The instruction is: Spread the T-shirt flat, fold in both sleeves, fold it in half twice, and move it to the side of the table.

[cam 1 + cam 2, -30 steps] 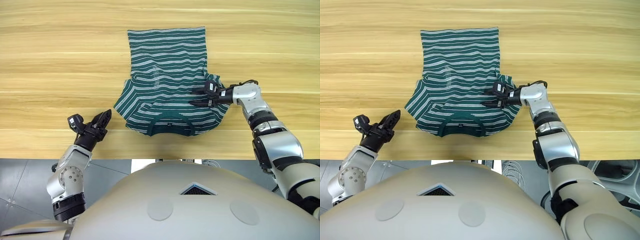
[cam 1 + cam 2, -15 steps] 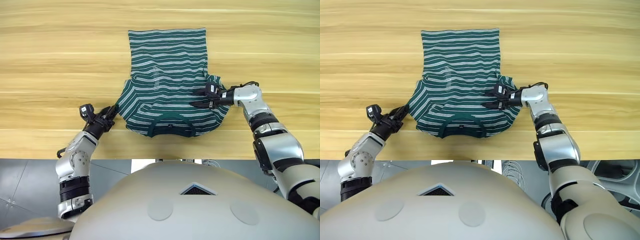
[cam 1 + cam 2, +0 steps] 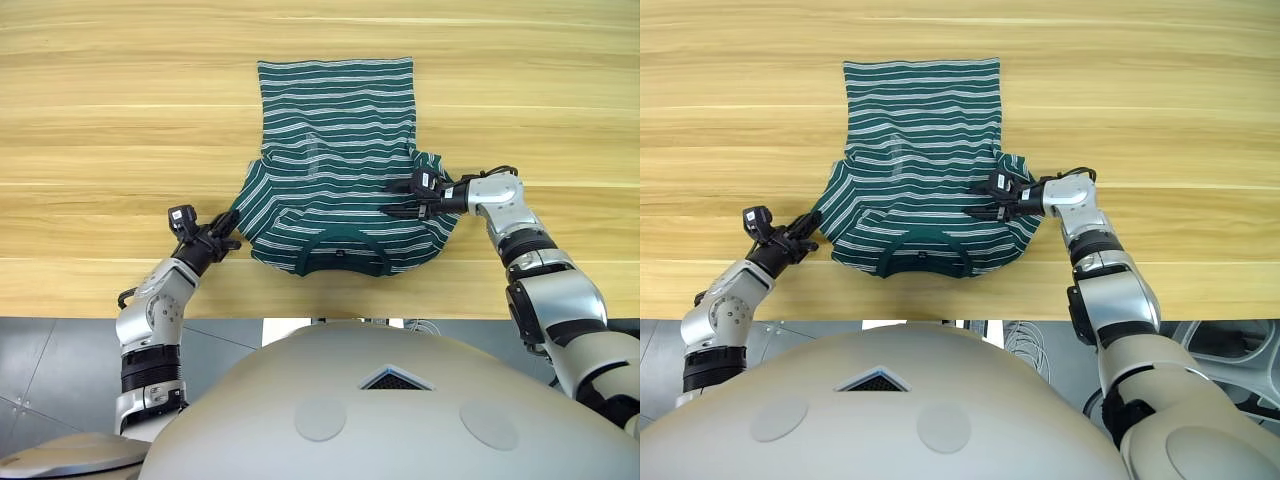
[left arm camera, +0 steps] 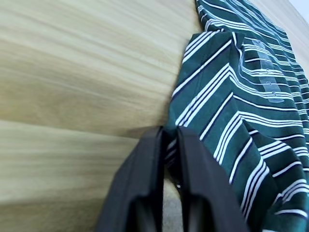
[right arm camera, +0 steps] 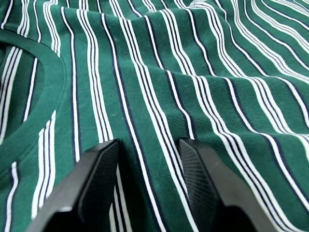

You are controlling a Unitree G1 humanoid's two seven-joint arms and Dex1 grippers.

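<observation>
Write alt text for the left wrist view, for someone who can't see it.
The left gripper has its two black jaws pinched on the edge of a green T-shirt with white stripes. The shirt lies partly folded on a light wooden table.

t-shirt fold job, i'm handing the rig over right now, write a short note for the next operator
T-shirt: mid-table, spread out, collar nearest the robot, hem on the far side.
Left gripper: shut on the edge of the left sleeve, low at the tabletop.
Right gripper: open, resting on the cloth by the right shoulder.
Done: mostly spread flat; the right side looks bunched.
Left: fold in the left sleeve, tidy the right one, fold in half twice, move it to the table's side.
</observation>
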